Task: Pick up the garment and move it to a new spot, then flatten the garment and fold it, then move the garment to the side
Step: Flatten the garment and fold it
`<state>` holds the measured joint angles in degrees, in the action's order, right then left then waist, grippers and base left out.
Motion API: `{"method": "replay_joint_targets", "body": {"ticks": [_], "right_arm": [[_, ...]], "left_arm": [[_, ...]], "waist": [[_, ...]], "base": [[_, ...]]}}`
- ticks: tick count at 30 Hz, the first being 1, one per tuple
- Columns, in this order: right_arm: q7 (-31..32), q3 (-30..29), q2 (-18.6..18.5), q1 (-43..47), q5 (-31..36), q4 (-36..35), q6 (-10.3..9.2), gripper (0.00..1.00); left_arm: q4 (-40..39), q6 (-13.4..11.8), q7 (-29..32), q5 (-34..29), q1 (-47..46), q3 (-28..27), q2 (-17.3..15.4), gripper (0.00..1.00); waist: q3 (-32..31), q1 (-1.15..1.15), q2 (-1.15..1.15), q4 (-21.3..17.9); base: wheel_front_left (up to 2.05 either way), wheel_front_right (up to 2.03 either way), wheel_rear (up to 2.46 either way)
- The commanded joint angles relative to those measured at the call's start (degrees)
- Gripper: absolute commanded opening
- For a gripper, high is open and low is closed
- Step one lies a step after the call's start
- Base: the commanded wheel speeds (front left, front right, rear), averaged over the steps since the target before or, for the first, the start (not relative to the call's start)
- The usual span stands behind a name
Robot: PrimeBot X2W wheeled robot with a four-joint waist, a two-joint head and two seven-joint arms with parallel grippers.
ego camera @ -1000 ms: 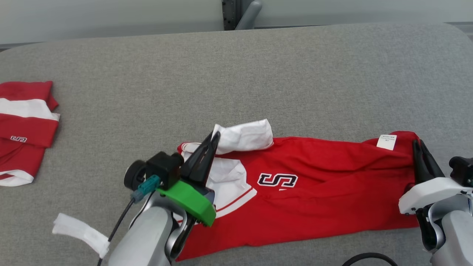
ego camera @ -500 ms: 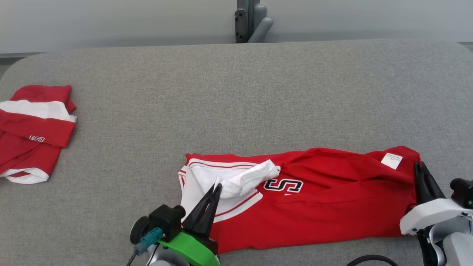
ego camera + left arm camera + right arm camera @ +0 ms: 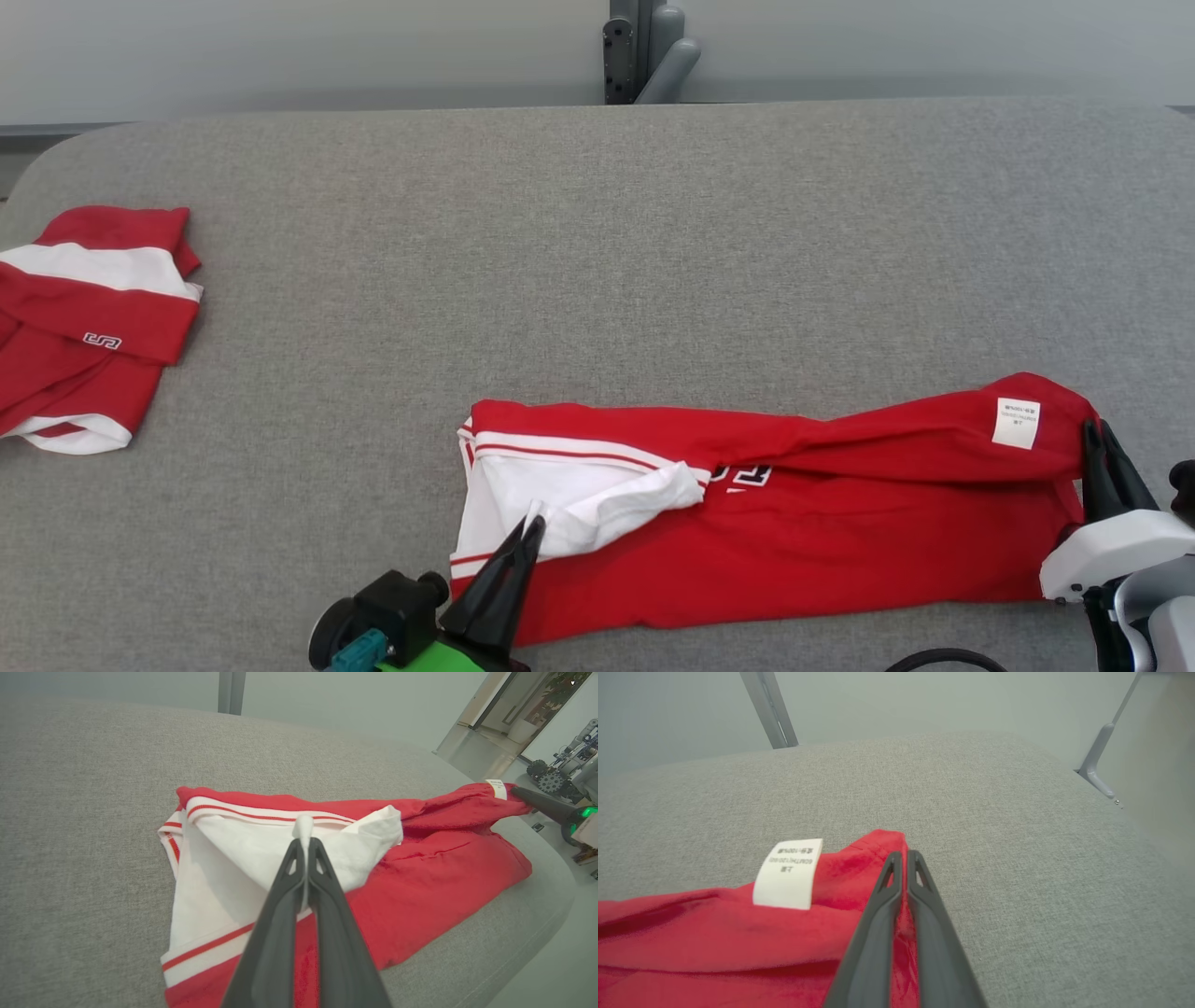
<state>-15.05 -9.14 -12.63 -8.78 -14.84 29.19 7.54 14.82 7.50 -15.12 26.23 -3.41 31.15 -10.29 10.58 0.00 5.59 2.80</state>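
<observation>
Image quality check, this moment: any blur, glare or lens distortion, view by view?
Head view: even diffuse light, no glare, garment sharp, only faint shadows. Left wrist view: wide-angle lens bows the table rim; bright doorway at upper right; foreground soft at the bottom edge. Right wrist view: hazy, low-contrast background; label print sharp, nearest red cloth blurred.
</observation>
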Motion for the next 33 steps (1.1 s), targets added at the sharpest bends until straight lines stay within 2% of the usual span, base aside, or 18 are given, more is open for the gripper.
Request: {"method": "replay_joint_targets", "body": {"ticks": [1, 9, 23, 33], "right_arm": [[-0.14, -0.30, -0.23, -0.70, 0.51, 0.31, -0.11, 0.00], [-0.14, -0.56, -0.55, -1.28, 1.11, 1.77, -0.11, 0.00], [-0.14, -0.27, -0.08, 2.10, 1.08, 4.29, -0.11, 0.00], [-0.14, -0.80, 0.43, 3.62, 1.41, 5.83, -0.11, 0.00]], "left_arm": [[-0.59, 0.03, -0.01, 0.81, 1.56, 0.03, -0.55, 0.00], [-1.72, 0.03, -0.01, 2.17, 3.09, 1.53, -1.43, 0.00], [1.15, 0.03, -0.01, 2.89, 5.55, 2.50, -0.52, 0.00], [3.37, 0.03, -0.01, 2.97, 7.05, 1.20, -0.53, 0.00]], "waist": [[0.23, 0.00, -0.01, 0.55], [0.12, 0.00, -0.01, 1.69], [-2.12, 0.00, -0.01, 1.95], [-3.82, 0.00, -0.01, 1.96]], "base": [[0.00, 0.00, 0.00], [0.00, 0.00, 0.00], [0.00, 0.00, 0.00], [0.00, 0.00, 0.00]]}}
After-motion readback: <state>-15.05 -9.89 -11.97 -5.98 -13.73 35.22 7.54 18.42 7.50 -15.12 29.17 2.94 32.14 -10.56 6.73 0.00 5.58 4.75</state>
